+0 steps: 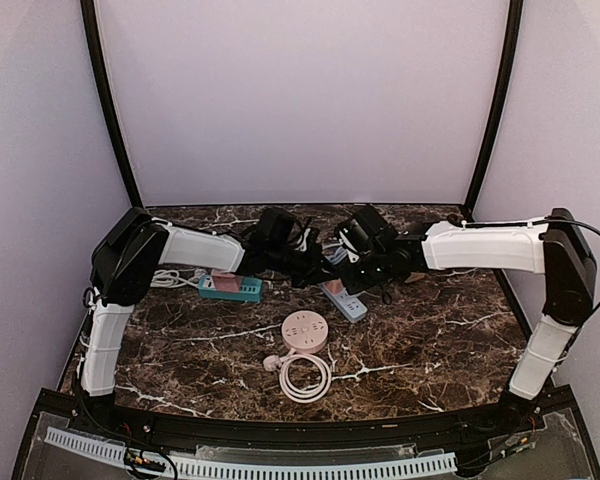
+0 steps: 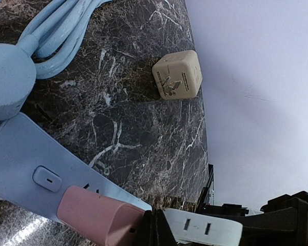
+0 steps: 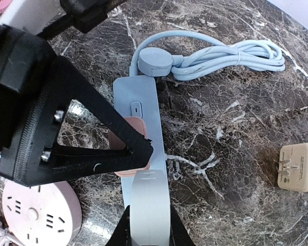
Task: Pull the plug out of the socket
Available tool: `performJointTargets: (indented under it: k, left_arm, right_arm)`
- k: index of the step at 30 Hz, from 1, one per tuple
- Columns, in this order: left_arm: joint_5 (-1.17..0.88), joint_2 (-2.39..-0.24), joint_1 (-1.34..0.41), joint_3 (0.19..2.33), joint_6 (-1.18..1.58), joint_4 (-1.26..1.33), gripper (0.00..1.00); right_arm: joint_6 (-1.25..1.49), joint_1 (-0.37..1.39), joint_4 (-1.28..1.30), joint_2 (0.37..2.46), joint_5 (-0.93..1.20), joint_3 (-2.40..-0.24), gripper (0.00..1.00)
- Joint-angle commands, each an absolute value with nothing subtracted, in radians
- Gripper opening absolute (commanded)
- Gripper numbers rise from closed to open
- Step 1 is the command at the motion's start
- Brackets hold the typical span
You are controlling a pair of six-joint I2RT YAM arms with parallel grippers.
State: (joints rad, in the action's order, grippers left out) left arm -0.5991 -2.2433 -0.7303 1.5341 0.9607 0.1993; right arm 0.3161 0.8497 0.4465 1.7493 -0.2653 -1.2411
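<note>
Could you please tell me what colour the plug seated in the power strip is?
Pink; the left wrist view shows the plug best, on the light-blue power strip.

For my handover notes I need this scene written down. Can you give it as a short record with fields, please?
target: white plug, held in the right gripper
left gripper: shut, tip at the pink plug; a grip on it cannot be confirmed
right gripper: closed on the white plug, above the strip
nearby: beige adapter, apart from the strip; round pink socket
task state: plug already pulled out
</note>
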Motion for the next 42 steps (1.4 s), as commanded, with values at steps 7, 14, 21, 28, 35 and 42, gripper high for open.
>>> performJointTargets:
  k: [7, 14, 21, 28, 35, 42]
  left_arm:
    - [-0.52, -2.307, -0.729, 1.593, 0.899, -0.153, 0.0]
    - [-0.566, -2.307, -0.732, 1.791, 0.855, -0.233, 0.0]
    - [-0.59, -2.288, -0.739, 1.973, 0.813, -0.34, 0.0]
    - [-0.588, -2.235, -0.741, 1.992, 0.788, -0.39, 0.0]
    - [-0.582, -2.188, -0.74, 1.946, 0.774, -0.408, 0.0]
    - [-0.575, -2.157, -0.741, 1.89, 0.768, -0.392, 0.0]
  right_arm:
    - [0.405, 0.797, 0.44, 1.594, -0.258, -1.168, 0.03]
    - [0.485, 0.616, 0.326, 1.446, -0.048, -0.962, 0.04]
    - [0.553, 0.468, 0.163, 1.384, 0.186, -0.788, 0.08]
    - [0.602, 0.39, 0.029, 1.418, 0.32, -0.679, 0.11]
    - [0.612, 0.362, 0.004, 1.459, 0.341, -0.634, 0.14]
    - [0.613, 0.334, -0.02, 1.475, 0.36, -0.612, 0.21]
